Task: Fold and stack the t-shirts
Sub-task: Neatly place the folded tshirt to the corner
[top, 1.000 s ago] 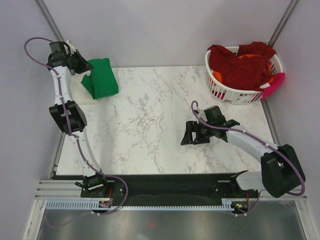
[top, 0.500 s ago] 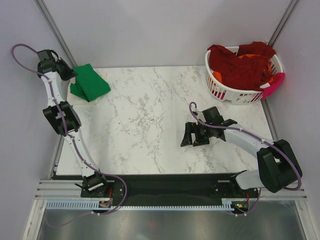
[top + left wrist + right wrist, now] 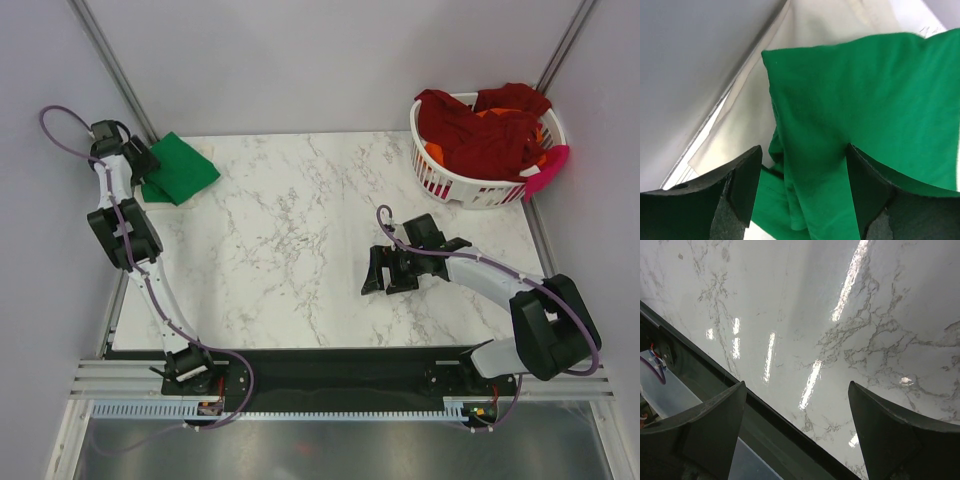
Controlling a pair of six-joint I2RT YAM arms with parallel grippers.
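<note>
The green t-shirt point(image 3: 180, 168) lies folded into a soft, flat square at the far left corner of the glossy, grey-veined marble table point(image 3: 280, 240), on top of a cream t-shirt point(image 3: 815, 30). The left gripper point(image 3: 140, 160) sits at its edge, jaws apart, with a rumpled ridge of knit cloth loose between them. The right gripper point(image 3: 385, 272) hovers over bare marble, jaws spread wide. Dark red t-shirts point(image 3: 480, 135) are heaped in the white slatted basket point(image 3: 470, 190) at the far right
</note>
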